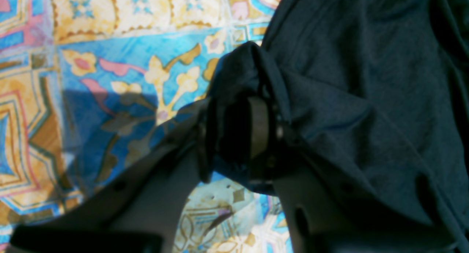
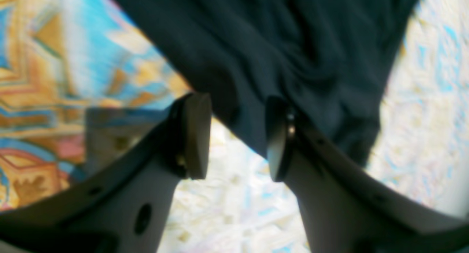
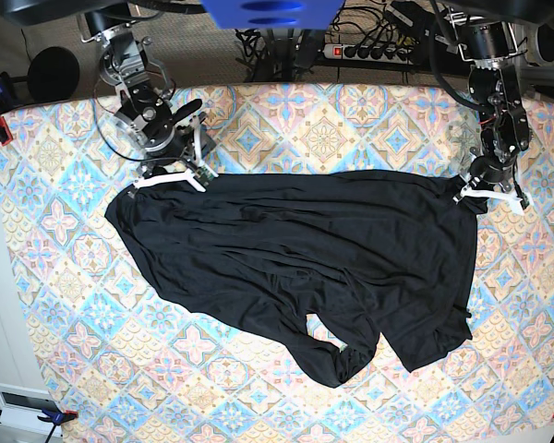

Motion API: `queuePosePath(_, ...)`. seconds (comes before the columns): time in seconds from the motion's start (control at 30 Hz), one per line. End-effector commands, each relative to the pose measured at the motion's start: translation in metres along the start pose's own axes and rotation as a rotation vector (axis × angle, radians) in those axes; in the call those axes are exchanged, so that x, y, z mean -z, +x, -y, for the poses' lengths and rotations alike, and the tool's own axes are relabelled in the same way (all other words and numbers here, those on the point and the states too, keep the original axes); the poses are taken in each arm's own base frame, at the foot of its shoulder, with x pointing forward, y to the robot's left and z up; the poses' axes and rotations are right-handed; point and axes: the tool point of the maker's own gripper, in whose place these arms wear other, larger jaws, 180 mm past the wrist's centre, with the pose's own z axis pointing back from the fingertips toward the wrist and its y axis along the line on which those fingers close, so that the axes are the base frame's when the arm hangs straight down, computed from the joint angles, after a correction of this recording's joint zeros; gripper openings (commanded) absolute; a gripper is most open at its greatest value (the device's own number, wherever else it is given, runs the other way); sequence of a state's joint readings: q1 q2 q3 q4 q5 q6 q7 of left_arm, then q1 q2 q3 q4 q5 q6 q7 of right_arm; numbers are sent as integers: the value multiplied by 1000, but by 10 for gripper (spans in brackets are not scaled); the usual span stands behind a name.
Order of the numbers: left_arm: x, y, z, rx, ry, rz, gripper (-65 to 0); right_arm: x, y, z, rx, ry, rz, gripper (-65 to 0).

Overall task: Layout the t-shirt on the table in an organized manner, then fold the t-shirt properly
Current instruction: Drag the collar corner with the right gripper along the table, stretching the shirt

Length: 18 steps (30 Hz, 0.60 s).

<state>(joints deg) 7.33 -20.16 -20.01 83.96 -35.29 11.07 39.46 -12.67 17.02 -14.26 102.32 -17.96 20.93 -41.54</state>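
My left pincer is clamped on a bunched edge of the t-shirt, a grip only its wrist view reveals. My right pincer stands part open, cloth draped behind its fingertips. From the base view the t-shirt stretches between both pincers, rumpled, across the table; a power strip lies beyond its far edge.

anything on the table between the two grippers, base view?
Only the t-shirt: its black fabric spans the stretch from the right gripper to the left gripper in the base view. The table carries nothing else there.
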Motion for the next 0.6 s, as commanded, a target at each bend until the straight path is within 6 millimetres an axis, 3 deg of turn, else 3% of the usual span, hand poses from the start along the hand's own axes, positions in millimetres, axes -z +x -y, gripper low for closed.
queuePosePath(0.0,-3,11,5,19,-13,24,-509,0,-4,11,-9,-30,-11,-415)
queuePosePath(0.2,-2,-10,9,69,-21,-26,-504,5,-11,6,-7,-16,-27,-415)
queuePosePath(0.43,-3,-17,11,72,-25,-63,-349,5,-11,6,-9,-14,-30,-415)
queuePosePath(0.57,-6,-10,20,75,-46,-57,-325,5,-11,6,-10,-13,-27,-415)
